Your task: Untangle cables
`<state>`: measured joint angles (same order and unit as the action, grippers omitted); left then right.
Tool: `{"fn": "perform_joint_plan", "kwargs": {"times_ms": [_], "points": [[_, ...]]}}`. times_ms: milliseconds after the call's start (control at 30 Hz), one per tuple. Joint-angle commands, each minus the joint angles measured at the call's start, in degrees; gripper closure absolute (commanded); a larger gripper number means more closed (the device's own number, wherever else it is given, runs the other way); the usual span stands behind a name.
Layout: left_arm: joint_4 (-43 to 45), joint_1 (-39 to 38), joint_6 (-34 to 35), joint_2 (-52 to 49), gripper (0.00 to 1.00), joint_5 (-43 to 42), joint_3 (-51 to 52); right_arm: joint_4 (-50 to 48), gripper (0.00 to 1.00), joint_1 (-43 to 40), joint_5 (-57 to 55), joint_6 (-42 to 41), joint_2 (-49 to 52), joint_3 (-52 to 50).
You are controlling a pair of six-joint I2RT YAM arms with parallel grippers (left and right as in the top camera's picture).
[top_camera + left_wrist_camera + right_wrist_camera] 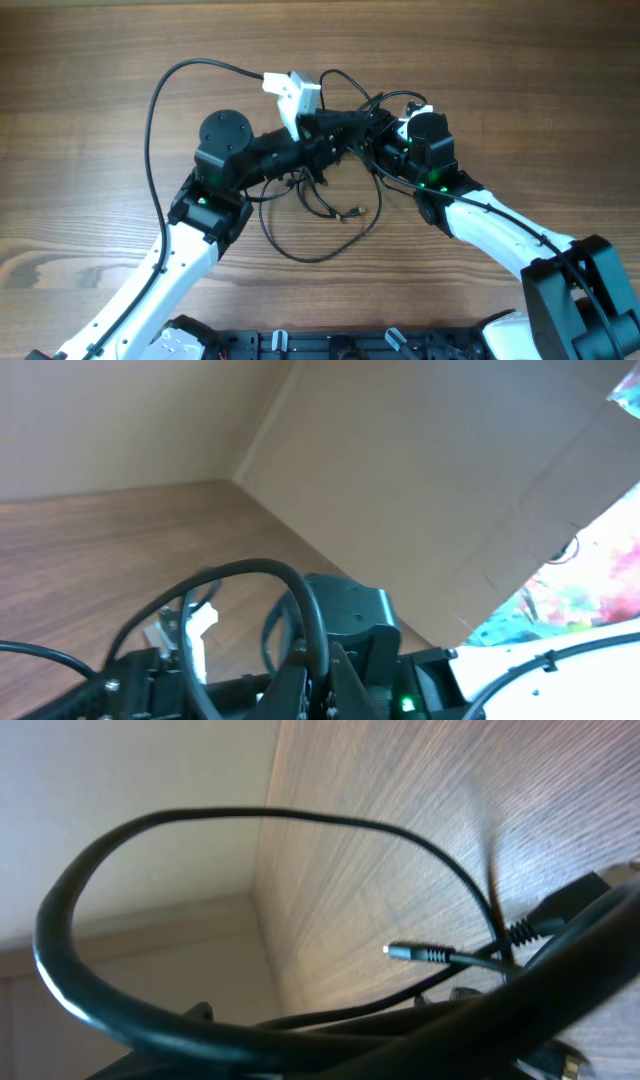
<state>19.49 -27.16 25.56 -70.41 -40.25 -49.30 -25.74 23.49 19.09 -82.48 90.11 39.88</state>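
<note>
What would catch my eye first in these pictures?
The left arm and the right arm, both black and white, meet head to head over the middle of a wooden table. Between and below them lies a tangle of thin black cables. One loop trails toward the robot's side, with a small plug lying inside it.

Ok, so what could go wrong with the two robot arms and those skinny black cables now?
The left gripper and right arm crowd together over the thin black cables, so they might bump. Pulling could tighten the tangle rather than loosen it, since the small metal-tipped plug lies inside a loop. A cable might also snag the thick black camera wire.
</note>
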Motion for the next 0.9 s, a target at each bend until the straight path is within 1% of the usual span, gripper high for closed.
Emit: {"fn": "perform_joint_plan", "kwargs": {"times_ms": [0,100,133,167,200,233,267,433,567,700,833,867], "points": [[0.4,-2.3,-1.2,0.3,0.96,-0.2,-0.5,0.0,0.36,0.1,-4.6,0.0,0.1,0.5],[0.4,-3.6,-1.2,0.3,0.96,-0.1,-0.5,0.0,0.35,0.1,-6.9,0.0,0.1,0.5],[0.4,-3.9,-1.2,0.3,0.96,-0.1,-0.5,0.0,0.39,0.1,-7.6,0.0,0.1,0.5],[0.4,-4.2,-1.2,0.3,0.96,-0.2,-0.5,0.0,0.55,0.1,-7.8,0.0,0.1,0.5],[0.4,-4.2,-1.2,0.3,0.96,-0.2,-0.5,0.0,0.68,0.1,-7.9,0.0,0.1,0.5],[0.2,-4.2,-1.2,0.3,0.96,-0.1,-0.5,0.0,0.87,0.1,-7.8,0.0,0.1,0.5],[0.0,-4.2,-1.2,0.3,0.96,-0.1,-0.5,0.0,0.96,0.1,-7.6,0.0,0.1,0.5],[0.0,-4.2,-1.2,0.3,0.96,-0.1,-0.5,0.0,0.96,0.1,-4.9,0.0,0.1,0.5],[-0.1,-4.2,-1.2,0.3,0.96,2.4,-0.5,-0.1,0.96,0.1,-0.5,0.0,0.1,0.5],[-1.3,-4.2,-1.2,0.3,0.96,11.9,-0.5,-1.0,0.96,0.1,5.8,0.0,0.1,0.5],[-4.3,-4.0,-1.2,0.3,0.96,23.1,-0.5,-7.0,0.96,0.1,12.8,0.0,0.1,0.5],[-5.0,-3.8,-1.2,0.3,0.96,24.8,-0.5,-8.8,0.96,0.1,14.2,0.0,0.1,0.5]]}}
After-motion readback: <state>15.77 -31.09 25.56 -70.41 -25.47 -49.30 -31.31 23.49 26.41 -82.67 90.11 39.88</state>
